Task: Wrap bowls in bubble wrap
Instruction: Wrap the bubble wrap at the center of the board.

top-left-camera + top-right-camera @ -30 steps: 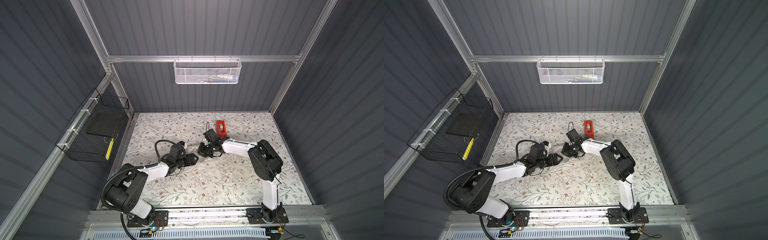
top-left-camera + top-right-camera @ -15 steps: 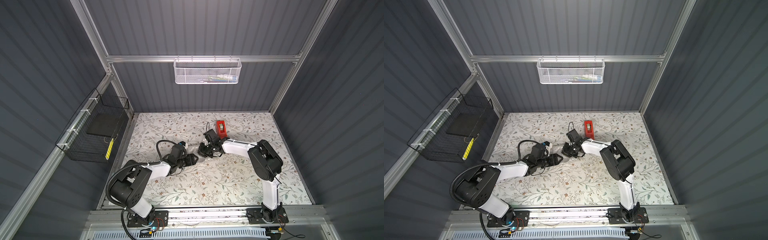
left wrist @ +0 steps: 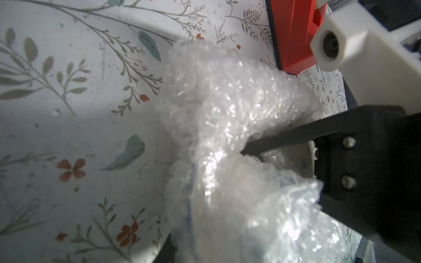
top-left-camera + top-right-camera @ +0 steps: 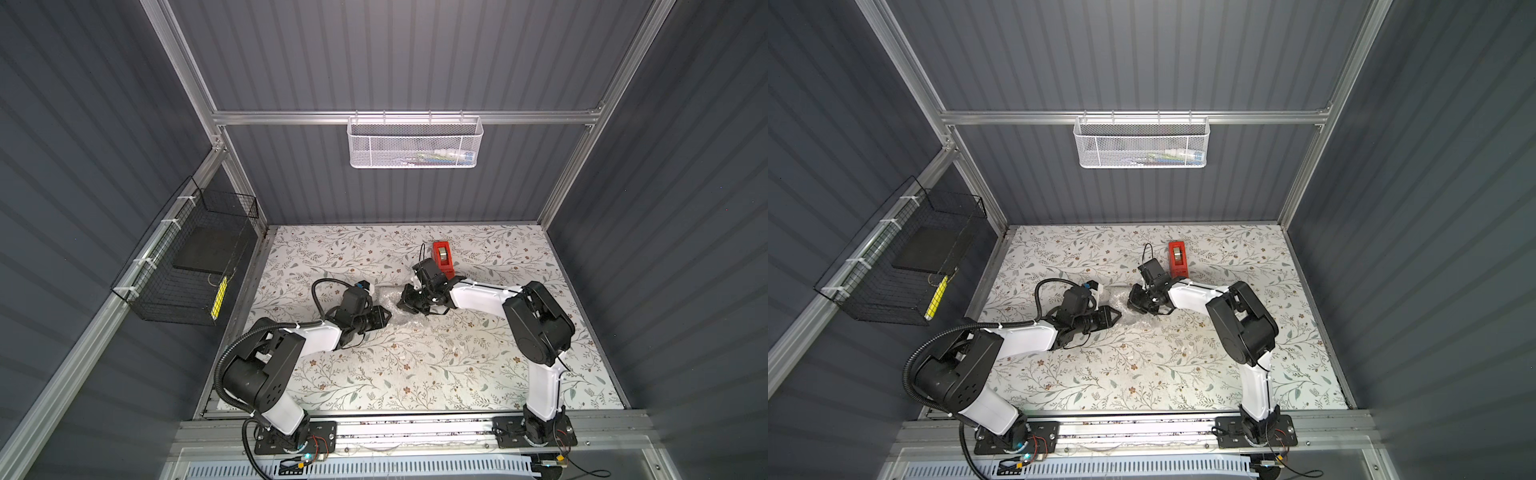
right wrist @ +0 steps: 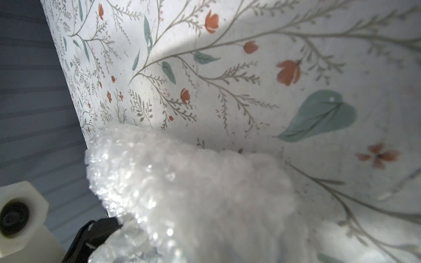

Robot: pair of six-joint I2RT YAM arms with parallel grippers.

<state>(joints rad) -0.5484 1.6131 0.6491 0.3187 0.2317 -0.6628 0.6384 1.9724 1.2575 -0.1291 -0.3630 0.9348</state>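
The bubble wrap [image 4: 388,298] lies bunched in a small crinkled bundle at mid-table, between my two grippers. The bowl is hidden inside it; only a faint blue line [image 3: 191,182] shows through the plastic. My left gripper [image 4: 385,317] reaches the bundle from the left, its jaws drawn together with wrap [image 3: 227,113] filling the space in front of them. My right gripper [image 4: 406,305] reaches it from the right, and one black finger [image 3: 284,136] pinches a fold of the wrap. In the right wrist view the wrap [image 5: 182,193] covers the jaws.
A red tape dispenser [image 4: 443,258] stands just behind the right gripper, close to the bundle. A white mesh basket [image 4: 414,143] hangs on the back wall. A black wire basket [image 4: 191,266] hangs on the left wall. The floral table [image 4: 415,365] stretches toward the front.
The left gripper's jaws have closed in on the wrap, and the left arm's base link has swung slightly. The right arm has shifted slightly to the right.
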